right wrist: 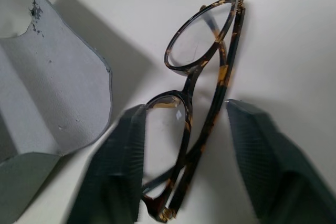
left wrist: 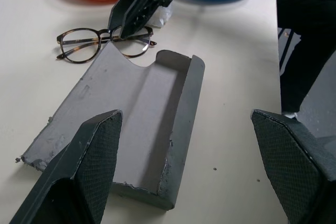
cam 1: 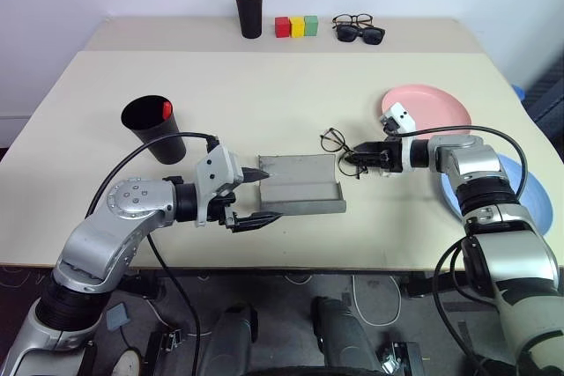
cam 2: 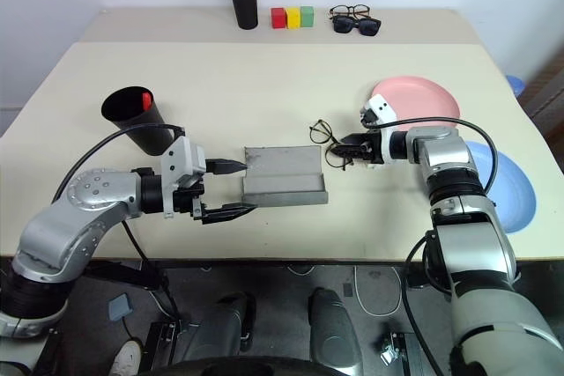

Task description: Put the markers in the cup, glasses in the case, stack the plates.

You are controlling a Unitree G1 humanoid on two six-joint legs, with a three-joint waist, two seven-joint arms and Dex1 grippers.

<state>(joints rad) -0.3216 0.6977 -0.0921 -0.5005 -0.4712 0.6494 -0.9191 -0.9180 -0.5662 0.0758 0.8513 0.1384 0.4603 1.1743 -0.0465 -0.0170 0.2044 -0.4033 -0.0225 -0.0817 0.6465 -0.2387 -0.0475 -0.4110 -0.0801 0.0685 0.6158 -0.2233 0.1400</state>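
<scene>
Item: glasses point(right wrist: 202, 85). Thin dark frame, mottled amber in places, clear roundish lenses, temples folded. Lay flat on the cream worktop point(cam 1: 264, 103), just right of the case point(cam 1: 300, 184) and apart from it. Long axis ran roughly near-to-far, so crosswise to the right arm's approach.

Right end effector point(right wrist: 184, 166): released, fingers parted and straddling the nearer lens, one finger point(right wrist: 113, 171) on the case side, the other on the plate side. Not yet clenched on the frame; whether a finger touched the frame could not be told. It pointed leftward toward the case. This arm was the nearer one to the glasses by a wide margin. The coming move likely called for closing across the frame, then lifting and carrying left into the case.

Item: case. Grey, oblong, lying open with pale lining up, lid flap toward the far side, long axis left-to-right, set back from the middle of the near worktop edge.

Left end effector point(cam 1: 251, 198): released, fingers wide apart, empty, at the left end of the case, one finger toward the far edge and one off the near edge.

Item: cup point(cam 1: 155, 127). Black, upright, near left, with a red marker point(cam 1: 166, 109) tip showing inside.

Items: pink plate point(cam 1: 434, 106) and blue plate point(cam 1: 529, 187), right side, unstacked, blue one nearer.
</scene>
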